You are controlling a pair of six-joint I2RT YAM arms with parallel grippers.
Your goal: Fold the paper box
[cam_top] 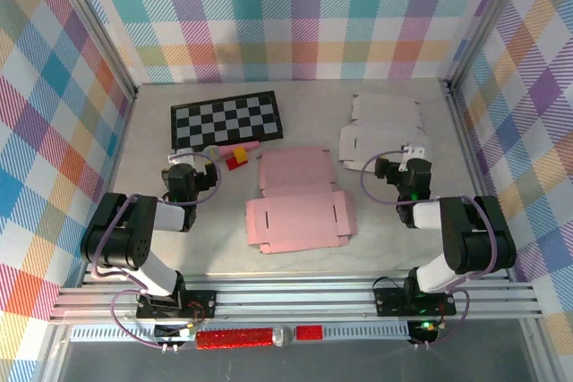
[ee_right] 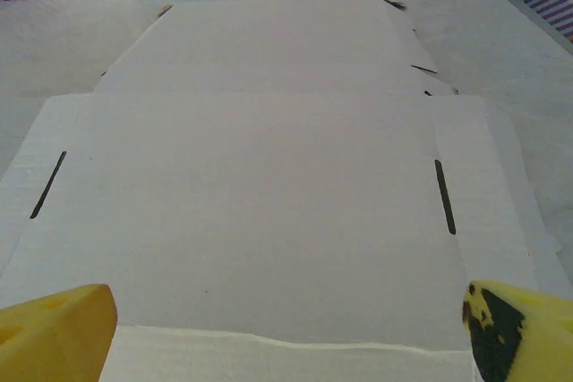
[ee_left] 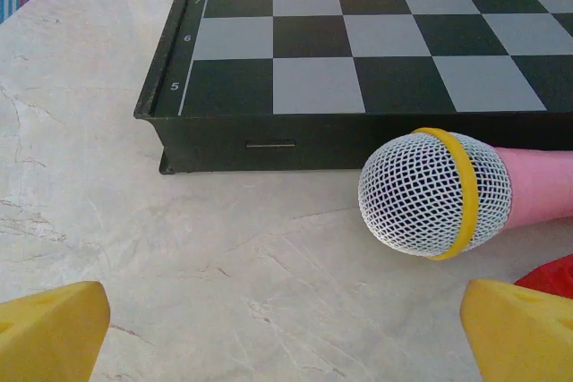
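Note:
A pink paper box (cam_top: 300, 199) lies flat and unfolded in the middle of the table. A second flat box, white (cam_top: 380, 131), lies at the back right; in the right wrist view it (ee_right: 269, 185) spreads out just ahead of the fingers, its two slots showing. My right gripper (cam_top: 414, 151) (ee_right: 286, 337) stands open at the white box's near edge, nothing between its yellow fingertips (ee_right: 54, 328). My left gripper (cam_top: 183, 158) (ee_left: 286, 337) is open too, low over bare table left of the pink box, holding nothing.
A black-and-white chessboard (cam_top: 226, 117) (ee_left: 358, 33) lies at the back left, right in front of the left gripper. A toy microphone (ee_left: 434, 192) with a pink handle (cam_top: 242, 147) and a small red and yellow piece (cam_top: 235, 160) lie between the chessboard and the pink box.

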